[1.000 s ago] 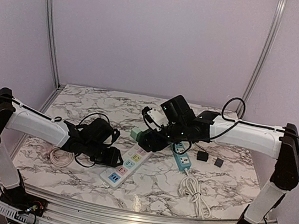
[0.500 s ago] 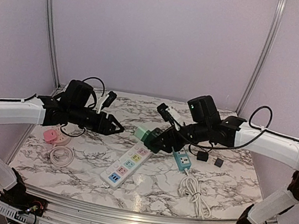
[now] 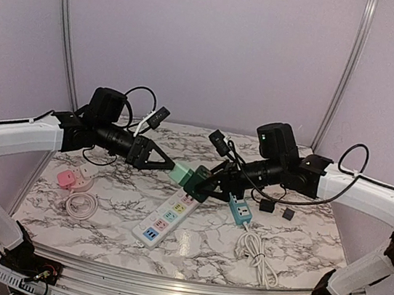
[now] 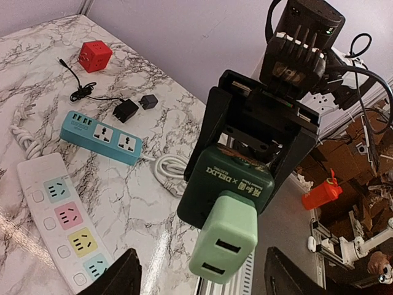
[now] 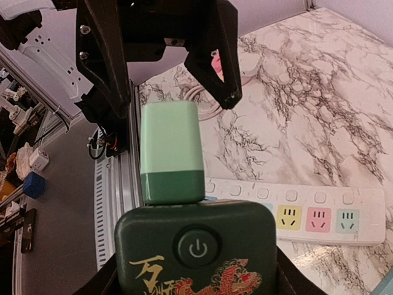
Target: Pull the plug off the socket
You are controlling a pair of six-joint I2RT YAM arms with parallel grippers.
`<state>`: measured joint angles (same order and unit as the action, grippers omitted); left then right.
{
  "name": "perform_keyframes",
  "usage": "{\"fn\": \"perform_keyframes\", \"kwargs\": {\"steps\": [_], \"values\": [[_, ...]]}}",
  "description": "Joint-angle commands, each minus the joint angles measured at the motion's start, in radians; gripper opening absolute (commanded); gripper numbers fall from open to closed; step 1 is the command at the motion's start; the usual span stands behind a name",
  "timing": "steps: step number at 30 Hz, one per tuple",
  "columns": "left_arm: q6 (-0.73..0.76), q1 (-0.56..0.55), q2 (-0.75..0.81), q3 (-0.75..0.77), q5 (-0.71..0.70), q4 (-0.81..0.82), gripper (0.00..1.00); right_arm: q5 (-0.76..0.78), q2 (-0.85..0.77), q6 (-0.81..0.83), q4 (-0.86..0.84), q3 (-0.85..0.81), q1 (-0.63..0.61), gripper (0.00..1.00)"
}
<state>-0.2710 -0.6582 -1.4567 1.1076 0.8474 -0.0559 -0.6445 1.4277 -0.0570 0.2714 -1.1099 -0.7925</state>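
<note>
Above the marble table (image 3: 196, 257), between my two arms, my right gripper (image 4: 255, 147) holds the dark green socket (image 4: 230, 184) clamped between its black fingers, clear of the tabletop. On the side of the socket facing my left wrist camera I read "DELIXI" in white letters, next to a cross and some small characters that I cannot make out. On the face turned to my right wrist camera sits a round button (image 5: 197, 248) bearing a power symbol. Under it are a gold "万" and a red ornament, both cut off by the lower edge of the view. The pale green plug (image 4: 224, 238) is seated in the socket and sticks out of it. Its free end shows two dark slots and points toward my left arm.

My left gripper (image 3: 161, 164) is spread wide and grasps nothing. From the left wrist camera its two fingers (image 4: 116, 279) stand to either side of the plug at the bottom of the view. From the right wrist camera their tips flank the plug's far end. I cannot tell whether either tip touches it.

On the table below lie a white power strip (image 4: 61, 227) with coloured outlets, a blue power strip (image 4: 101, 135) beside it, and farther off a red cube (image 4: 95, 56)
</note>
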Motion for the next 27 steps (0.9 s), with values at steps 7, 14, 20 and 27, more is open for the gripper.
{"fn": "perform_keyframes", "kwargs": {"steps": [7,14,20,27], "values": [[0.079,0.005,-0.036,0.058,0.133,-0.080,0.74,-0.145,-0.040,-0.028,-0.076,0.007,0.004,0.27],[0.033,-0.002,-0.043,0.041,0.194,-0.010,0.71,-0.167,-0.035,-0.039,-0.086,0.001,0.004,0.27],[0.024,-0.004,-0.025,0.033,0.184,0.000,0.71,-0.136,-0.050,-0.029,-0.043,0.000,0.003,0.26],[0.035,-0.004,0.006,0.014,0.174,-0.005,0.72,-0.138,-0.095,-0.043,-0.015,0.045,0.003,0.26]]}}
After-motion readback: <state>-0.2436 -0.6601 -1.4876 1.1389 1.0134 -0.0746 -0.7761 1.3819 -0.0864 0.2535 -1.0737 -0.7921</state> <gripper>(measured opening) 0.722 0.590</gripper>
